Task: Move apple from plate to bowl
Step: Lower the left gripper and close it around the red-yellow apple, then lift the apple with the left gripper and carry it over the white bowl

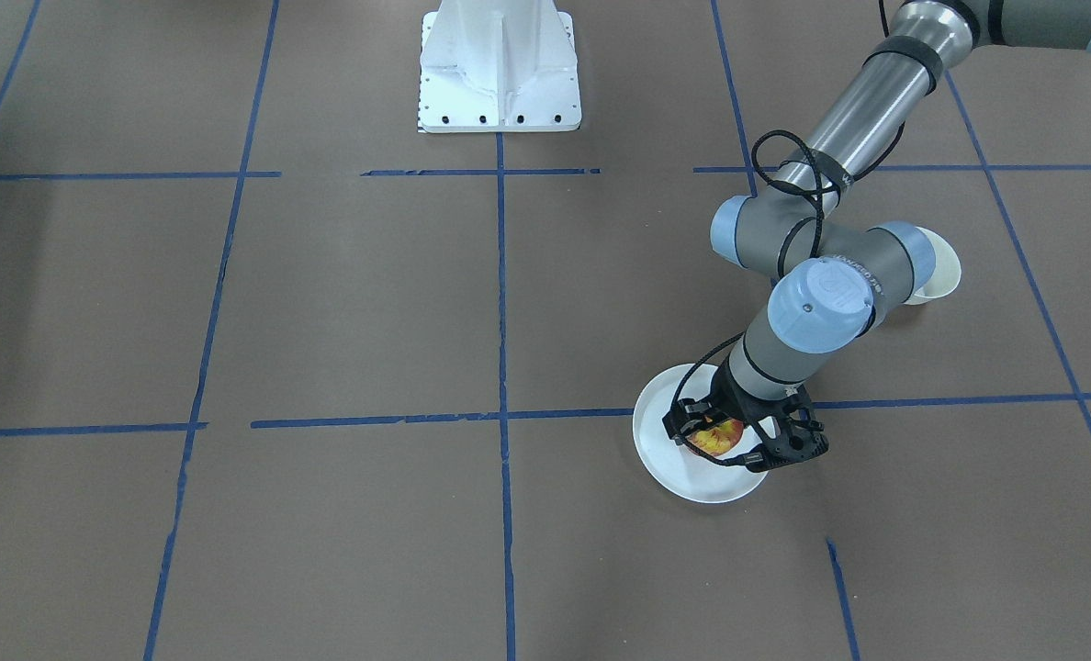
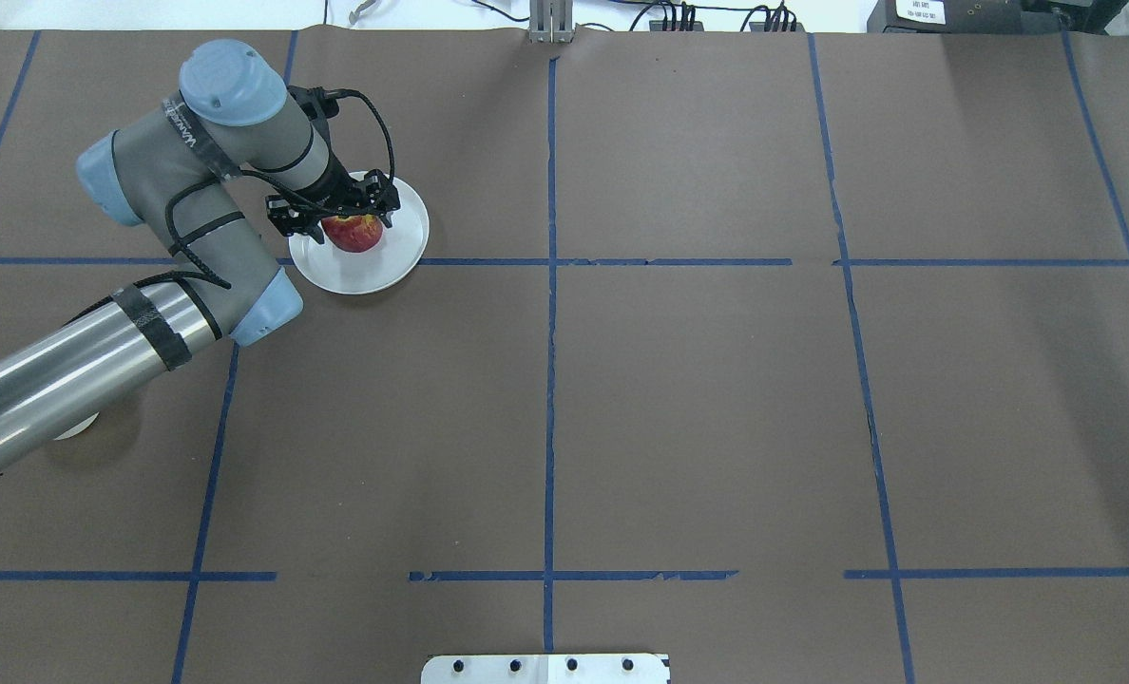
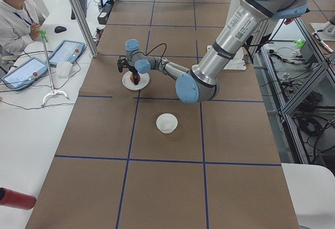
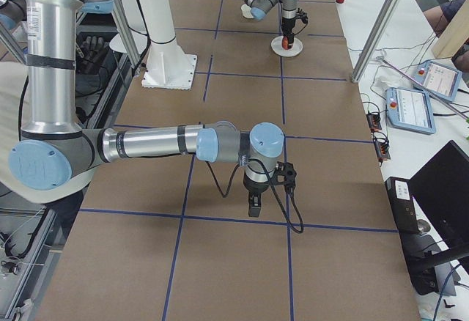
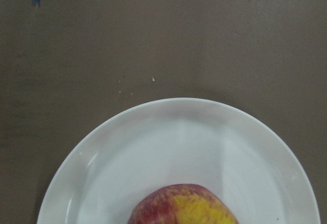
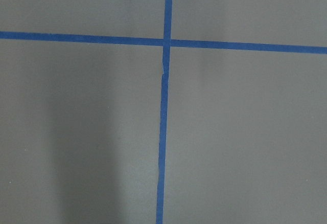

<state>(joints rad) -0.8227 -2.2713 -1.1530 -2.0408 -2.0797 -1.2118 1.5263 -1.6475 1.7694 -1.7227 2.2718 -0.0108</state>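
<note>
The red and yellow apple lies on the flat white plate at the table's far left. My left gripper is lowered over the apple with its fingers on either side of it, and it looks open. The front view shows the same: the apple, the plate and the left gripper. The left wrist view shows the apple's top on the plate. The cream-white bowl stands empty nearer the robot, partly hidden behind my left arm. My right gripper shows only in the exterior right view, so I cannot tell its state.
Brown paper with blue tape lines covers the table. The white robot base stands at the table's middle edge. My right arm hangs low over a tape crossing, far from the plate. An operator sits beyond the far end.
</note>
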